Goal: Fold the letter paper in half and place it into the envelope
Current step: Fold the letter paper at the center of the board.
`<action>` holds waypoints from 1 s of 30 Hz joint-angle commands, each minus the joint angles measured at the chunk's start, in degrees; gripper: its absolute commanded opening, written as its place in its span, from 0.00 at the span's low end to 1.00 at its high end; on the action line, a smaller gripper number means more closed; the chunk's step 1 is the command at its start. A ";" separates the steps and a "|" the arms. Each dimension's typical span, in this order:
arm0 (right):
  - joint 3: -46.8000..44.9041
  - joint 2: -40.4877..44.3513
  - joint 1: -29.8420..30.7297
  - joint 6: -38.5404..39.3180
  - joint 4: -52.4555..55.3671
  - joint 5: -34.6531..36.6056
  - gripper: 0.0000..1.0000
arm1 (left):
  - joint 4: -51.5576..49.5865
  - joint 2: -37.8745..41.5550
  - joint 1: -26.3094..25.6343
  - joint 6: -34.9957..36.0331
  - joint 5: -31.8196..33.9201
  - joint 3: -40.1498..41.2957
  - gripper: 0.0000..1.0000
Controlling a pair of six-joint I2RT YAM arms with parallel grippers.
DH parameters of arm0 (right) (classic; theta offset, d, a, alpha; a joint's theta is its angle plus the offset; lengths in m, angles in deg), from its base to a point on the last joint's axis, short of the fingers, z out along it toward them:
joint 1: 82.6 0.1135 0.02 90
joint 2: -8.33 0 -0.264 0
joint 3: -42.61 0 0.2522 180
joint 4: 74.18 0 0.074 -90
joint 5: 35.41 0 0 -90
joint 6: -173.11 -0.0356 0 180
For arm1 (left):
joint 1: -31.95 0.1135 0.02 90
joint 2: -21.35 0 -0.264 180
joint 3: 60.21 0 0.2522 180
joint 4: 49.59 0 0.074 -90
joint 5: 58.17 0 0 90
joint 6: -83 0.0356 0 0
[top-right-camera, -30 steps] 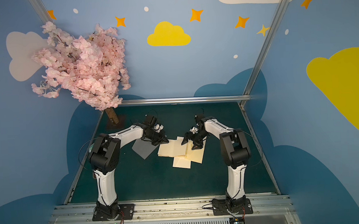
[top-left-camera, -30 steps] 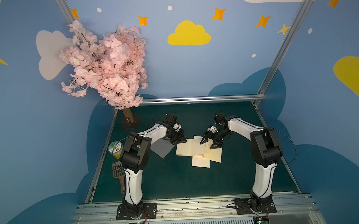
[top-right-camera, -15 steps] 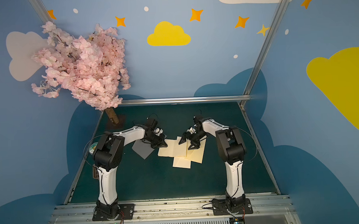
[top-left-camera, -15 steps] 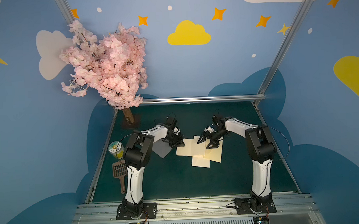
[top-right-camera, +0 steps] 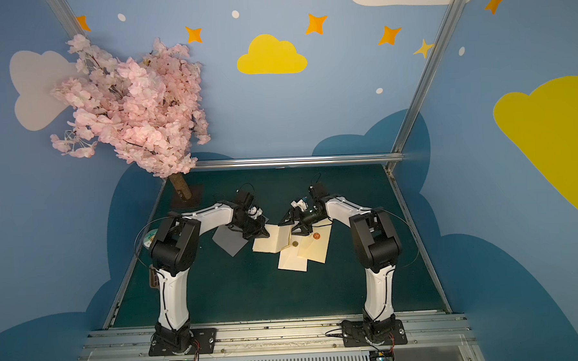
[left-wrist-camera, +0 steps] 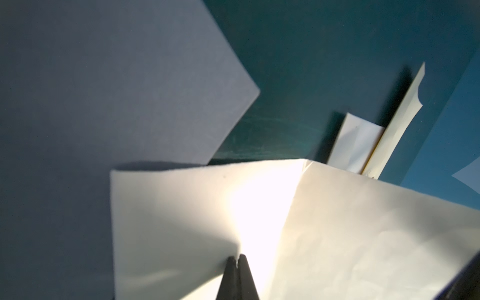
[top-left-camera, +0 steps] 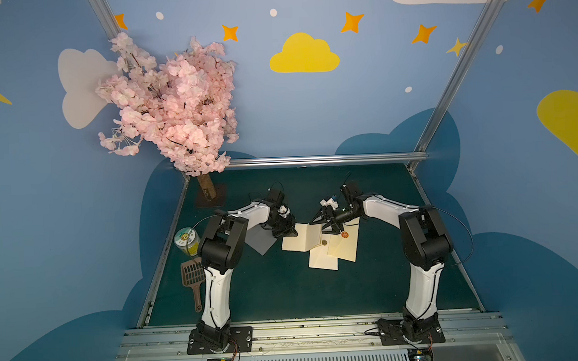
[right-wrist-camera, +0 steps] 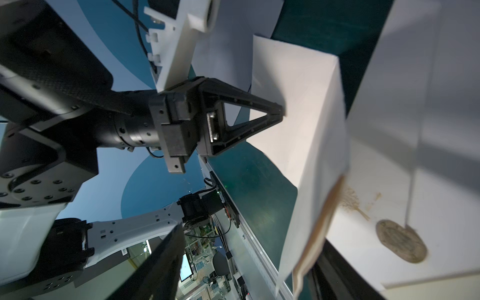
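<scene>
on the dark green table mat (top-left-camera: 286, 305), in both top views, the left gripper (top-left-camera: 290, 234) (top-right-camera: 265, 235) is pressed shut on the left half of the cream letter paper (top-left-camera: 300, 240) (top-right-camera: 272, 242), which is creased down its middle and raised on its right half. the right gripper (top-left-camera: 323, 224) (top-right-camera: 292, 225) stands at the paper's right edge, its black jaws apart with that edge between them. just right of the paper lies the cream rectangular envelope (top-left-camera: 346, 249) (top-right-camera: 314, 250) with an orange-red round seal, overlapping a second cream flat piece (top-left-camera: 322, 263) that bears a small bronze seal (top-left-camera: 324, 242). a grey square sheet (top-left-camera: 259, 243) lies under the left wrist. a clear jar (top-left-camera: 187, 241) with a green lid and a brown plastic scoop (top-left-camera: 192, 276) sit near the mat's left rim, a pink blossom tree (top-left-camera: 170, 109) in the far left corner.

from the left wrist, the two black fingertips (left-wrist-camera: 244, 263) meet with no gap, pressing on the paper (left-wrist-camera: 194, 220); its edge shades the grey sheet (left-wrist-camera: 117, 78) beside it.

from the right wrist, the left gripper (right-wrist-camera: 281, 113) presses on the paper's far half and the paper (right-wrist-camera: 298, 104) stands tented along its crease. the right arm's own dark fingers (right-wrist-camera: 161, 259) are blurred and well apart, the paper's blurred near edge between them. the bronze seal (right-wrist-camera: 401, 241) rests on cream paper just beside.
</scene>
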 commanded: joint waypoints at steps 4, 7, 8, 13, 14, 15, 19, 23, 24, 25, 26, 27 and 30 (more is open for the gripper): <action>-1.91 0.90 2.46 -4.97 -9.63 -4.67 0.68 | -0.40 -0.99 0.12 0.24 0.33 1.45 0.03; -2.45 -0.64 2.88 -7.53 -13.65 -5.25 0.58 | -0.21 -0.95 0.18 -0.11 0.21 1.72 0.03; -2.61 -1.23 2.91 -8.36 -14.93 -5.49 0.55 | -0.06 -0.96 0.10 -0.24 0.06 1.80 0.03; -2.51 -4.59 3.04 -12.24 -20.29 -6.82 0.47 | 0.03 -0.84 0.18 -0.63 -0.05 1.83 0.03; -2.48 -5.03 2.87 -12.38 -20.49 -6.61 0.44 | 0.05 -0.83 0.24 -0.76 -0.05 1.78 0.03; -2.53 -5.35 2.77 -12.35 -20.45 -6.20 0.40 | 0.10 -0.70 0.19 -0.88 -0.14 1.80 0.03; -0.89 -7.18 2.72 -10.27 -16.70 -4.42 0.29 | 0.12 -0.32 0.51 -1.32 -0.30 1.85 0.03; 1.36 -9.22 2.76 -8.48 -13.35 -2.90 0.22 | 0.26 0.71 0.90 -1.86 -0.66 1.89 0.03; 1.91 -9.70 2.78 -8.36 -13.01 -2.59 0.22 | 0.26 1.03 1.00 -1.86 -0.71 1.87 0.03; 2.43 -10.10 2.86 -8.46 -13.07 -2.51 0.24 | 0.26 1.28 1.14 -1.76 -0.75 1.98 0.03; 2.92 -10.55 3.00 -8.40 -12.85 -2.51 0.27 | 0.16 1.43 1.20 -1.64 -0.75 1.98 0.03; 3.69 -11.01 3.08 -8.09 -12.13 -2.30 0.38 | 0.05 1.51 1.32 -1.62 -0.79 2.06 0.03; 4.65 -11.96 3.46 -8.50 -12.58 -2.51 0.54 | 0.09 1.82 1.58 -1.46 -0.94 2.57 0.03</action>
